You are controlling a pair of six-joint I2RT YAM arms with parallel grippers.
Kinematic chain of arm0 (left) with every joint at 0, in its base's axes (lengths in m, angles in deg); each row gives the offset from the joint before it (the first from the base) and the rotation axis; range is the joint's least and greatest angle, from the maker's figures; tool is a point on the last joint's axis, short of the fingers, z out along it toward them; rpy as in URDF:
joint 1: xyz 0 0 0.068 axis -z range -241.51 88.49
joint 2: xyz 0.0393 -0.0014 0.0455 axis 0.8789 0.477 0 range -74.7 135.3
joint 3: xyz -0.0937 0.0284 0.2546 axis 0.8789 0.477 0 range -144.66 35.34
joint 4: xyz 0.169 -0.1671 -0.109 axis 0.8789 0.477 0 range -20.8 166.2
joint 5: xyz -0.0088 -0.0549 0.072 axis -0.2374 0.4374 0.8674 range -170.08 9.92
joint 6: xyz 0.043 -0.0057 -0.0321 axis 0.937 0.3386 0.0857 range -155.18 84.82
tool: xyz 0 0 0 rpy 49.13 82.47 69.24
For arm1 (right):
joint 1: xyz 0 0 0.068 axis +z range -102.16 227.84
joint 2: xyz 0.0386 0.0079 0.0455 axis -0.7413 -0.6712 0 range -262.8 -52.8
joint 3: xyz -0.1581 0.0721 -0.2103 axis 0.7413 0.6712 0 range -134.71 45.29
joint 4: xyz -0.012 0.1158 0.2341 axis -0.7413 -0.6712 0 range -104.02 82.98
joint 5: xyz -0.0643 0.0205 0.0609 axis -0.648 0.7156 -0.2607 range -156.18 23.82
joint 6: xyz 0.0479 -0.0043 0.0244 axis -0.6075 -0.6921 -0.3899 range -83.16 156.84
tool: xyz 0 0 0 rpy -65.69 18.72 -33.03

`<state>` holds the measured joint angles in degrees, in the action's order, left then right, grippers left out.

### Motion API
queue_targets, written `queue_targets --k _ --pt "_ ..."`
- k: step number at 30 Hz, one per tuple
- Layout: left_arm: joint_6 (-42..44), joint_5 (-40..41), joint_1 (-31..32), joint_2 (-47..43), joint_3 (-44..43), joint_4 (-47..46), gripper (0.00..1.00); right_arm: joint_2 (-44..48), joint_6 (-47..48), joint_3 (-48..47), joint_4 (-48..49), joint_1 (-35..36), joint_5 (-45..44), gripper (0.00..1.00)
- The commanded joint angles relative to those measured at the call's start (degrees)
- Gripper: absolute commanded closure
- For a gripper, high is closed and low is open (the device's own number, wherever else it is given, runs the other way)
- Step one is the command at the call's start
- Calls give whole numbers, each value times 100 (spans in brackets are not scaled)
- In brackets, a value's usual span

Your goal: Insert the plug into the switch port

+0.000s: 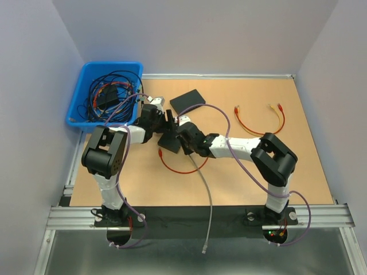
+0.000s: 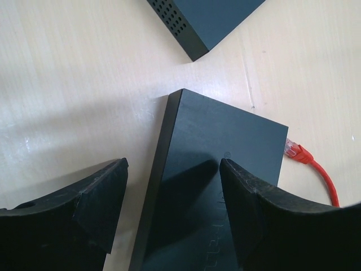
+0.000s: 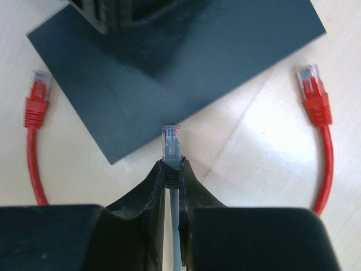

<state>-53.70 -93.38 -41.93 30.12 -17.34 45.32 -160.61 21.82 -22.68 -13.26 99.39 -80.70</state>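
Observation:
The switch [image 3: 169, 68] is a flat dark box lying on the table, also seen from above [image 1: 166, 145]. Its ports do not show in any view. My right gripper [image 3: 172, 166] is shut on the grey plug [image 3: 171, 141] by its ribbed boot. The clear tip points at the switch's near edge, almost touching it. The plug's grey cable [image 1: 207, 200] trails back over the table's front edge. My left gripper [image 2: 172, 169] is open over the switch [image 2: 220, 186]. One finger [image 2: 90, 203] hangs beside its left edge and the other finger [image 2: 265, 220] is over its top.
A second black box [image 2: 208, 22] with vent holes lies just beyond the switch. A short red cable [image 1: 178, 167] curls around the switch, with plugs on either side [image 3: 38, 96] [image 3: 314, 96]. More patch cables [image 1: 258, 119] lie right. A blue bin [image 1: 106, 94] of cables sits far left.

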Motion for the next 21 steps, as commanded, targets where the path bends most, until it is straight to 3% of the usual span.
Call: queue_targets --k 1,21 --pt "68 -190 -6 127 -40 68 22 181 -44 336 -123 -57 -112 99" --pt "-46 -472 20 21 347 -495 22 -408 -62 -437 -132 -57 380 100"
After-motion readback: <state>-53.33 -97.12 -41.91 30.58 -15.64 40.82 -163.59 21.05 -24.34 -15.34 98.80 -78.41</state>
